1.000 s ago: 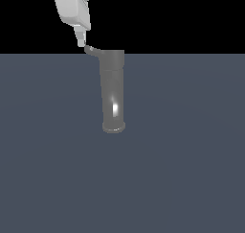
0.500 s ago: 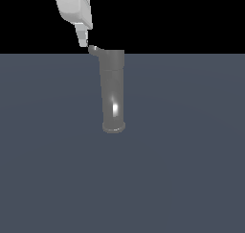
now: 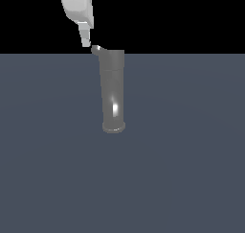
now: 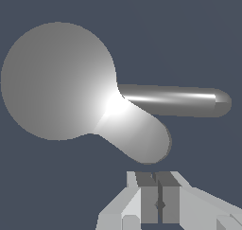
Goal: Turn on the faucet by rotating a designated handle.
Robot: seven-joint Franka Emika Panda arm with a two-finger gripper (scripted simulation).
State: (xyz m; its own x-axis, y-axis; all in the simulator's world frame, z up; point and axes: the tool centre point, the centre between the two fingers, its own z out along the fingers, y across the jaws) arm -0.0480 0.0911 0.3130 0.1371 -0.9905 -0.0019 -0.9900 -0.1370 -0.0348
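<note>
The handle (image 3: 95, 49) lies just beside the gripper (image 3: 86, 42), outside its pressed-together jaws.

The faucet (image 3: 113, 90) looked like polished grey metal, smooth and glossy, with a bright white highlight low on its body in the exterior view and a broad glare across its round cap (image 4: 59, 81) in the wrist view. The handle (image 4: 137, 135) shared the same sleek metallic sheen. The claw (image 3: 86, 41) appeared as smooth, matt white plastic with flat shaded faces. The bench (image 3: 191, 155) was a uniform slate-blue surface, matt, without texture or reflections.
</note>
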